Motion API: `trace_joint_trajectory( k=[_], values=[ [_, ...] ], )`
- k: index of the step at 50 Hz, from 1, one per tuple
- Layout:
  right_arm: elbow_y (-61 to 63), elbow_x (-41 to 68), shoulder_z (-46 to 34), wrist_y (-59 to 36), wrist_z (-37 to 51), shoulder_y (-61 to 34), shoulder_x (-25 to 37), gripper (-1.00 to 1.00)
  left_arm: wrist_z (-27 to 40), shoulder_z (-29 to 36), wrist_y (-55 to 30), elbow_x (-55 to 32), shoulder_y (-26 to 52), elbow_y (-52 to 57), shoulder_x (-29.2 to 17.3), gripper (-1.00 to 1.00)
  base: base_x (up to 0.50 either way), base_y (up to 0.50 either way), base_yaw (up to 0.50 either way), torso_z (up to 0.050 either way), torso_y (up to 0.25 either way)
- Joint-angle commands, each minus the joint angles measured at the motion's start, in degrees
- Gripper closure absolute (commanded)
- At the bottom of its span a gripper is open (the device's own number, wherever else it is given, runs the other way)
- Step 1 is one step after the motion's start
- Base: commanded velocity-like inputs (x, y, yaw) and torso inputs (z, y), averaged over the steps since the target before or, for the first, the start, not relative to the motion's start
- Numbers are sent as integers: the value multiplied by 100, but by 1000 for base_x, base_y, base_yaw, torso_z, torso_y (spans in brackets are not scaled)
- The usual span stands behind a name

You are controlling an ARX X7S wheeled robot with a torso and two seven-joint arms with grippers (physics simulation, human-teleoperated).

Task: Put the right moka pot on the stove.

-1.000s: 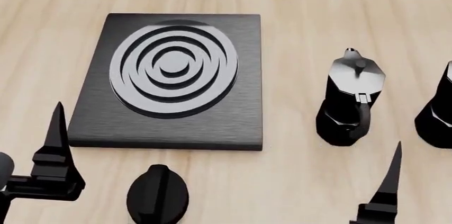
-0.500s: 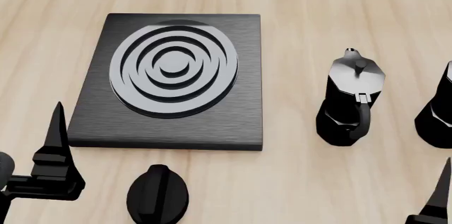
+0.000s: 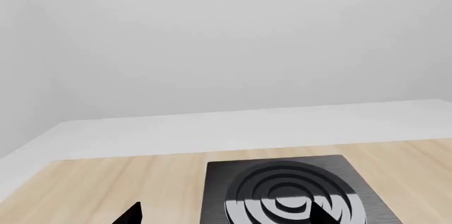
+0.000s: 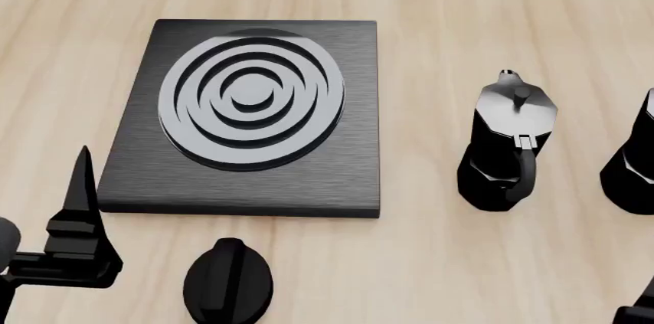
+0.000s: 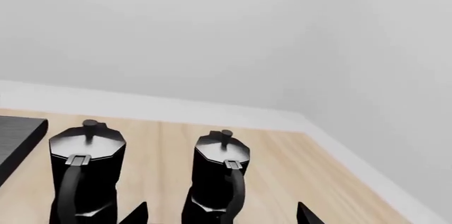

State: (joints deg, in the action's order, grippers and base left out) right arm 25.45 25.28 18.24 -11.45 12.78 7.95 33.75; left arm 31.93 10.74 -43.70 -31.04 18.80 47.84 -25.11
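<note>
The right moka pot (image 4: 632,159) is black and cut off by the head view's right edge. In the right wrist view it (image 5: 220,173) stands upright with its handle facing the camera. The second moka pot (image 4: 508,148) stands to its left, also in the right wrist view (image 5: 84,176). The black stove (image 4: 256,113) with grey burner rings lies at the table's left and shows in the left wrist view (image 3: 282,195). My right gripper (image 5: 220,215) is open and empty, short of the right pot, which lines up between its tips. My left gripper (image 3: 227,216) is open and empty, near the stove's front left corner.
A round black dial knob (image 4: 228,282) sits on the wooden table (image 4: 430,263) in front of the stove. One left finger (image 4: 81,186) stands at the stove's front left corner. A sliver of the right gripper (image 4: 642,305) shows at the bottom right corner. White walls lie behind the table.
My right gripper has moved right and down in the head view, from in front of the second pot to almost out of view. The left arm, pots and stove have not moved.
</note>
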Motion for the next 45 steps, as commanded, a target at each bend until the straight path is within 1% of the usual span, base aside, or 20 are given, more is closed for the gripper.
trace_joint_trajectory(
  k=[1,3,5,16,23,25,28,30,34,36,38,45],
  values=[
    [-260,179,0,-125,-112,-191,93,-100,27,13,15,-5,-4,0,-16,-100,0,0,0,0,0],
    [-334,301,4,-201,-122,-255,72,-100,25,29,27,9,-3,-11,-22,-100,0,0,0,0,0],
    [-198,515,60,-498,-75,-380,214,-100,31,29,12,-6,7,-7,-22,-100,0,0,0,0,0],
    [-465,604,-32,-677,-88,-674,289,-100,56,38,22,-19,5,-22,-30,-100,0,0,0,0,0],
    [-694,734,-98,-978,-95,-919,430,-100,92,14,-8,-60,25,-10,-30,-100,0,0,0,0,0],
    [-963,666,-133,-760,-193,-913,306,-100,100,2,-18,-79,35,-2,-30,-100,0,0,0,0,0],
    [-688,959,-48,-1274,-27,-1097,533,-100,94,4,4,-79,30,-17,-33,-100,0,0,0,0,0],
    [-920,822,-126,-990,-157,-1044,397,-100,89,10,20,-78,25,-28,-33,-100,0,0,0,0,0],
    [-1042,769,-251,-1073,-173,-1198,465,-100,102,12,25,-80,29,-38,-31,-100,0,0,0,0,0],
    [-1021,903,-234,-1352,-120,-1414,614,-100,106,16,19,-84,40,-44,-33,-100,0,0,0,0,0],
    [-1149,801,-279,-1163,-178,-1367,523,-100,121,3,17,-93,34,-31,-35,-100,0,0,0,0,0],
    [-1260,840,-382,-1332,-176,-1649,609,-100,127,-11,30,-126,31,-41,-35,-100,0,0,0,0,0]
  ],
)
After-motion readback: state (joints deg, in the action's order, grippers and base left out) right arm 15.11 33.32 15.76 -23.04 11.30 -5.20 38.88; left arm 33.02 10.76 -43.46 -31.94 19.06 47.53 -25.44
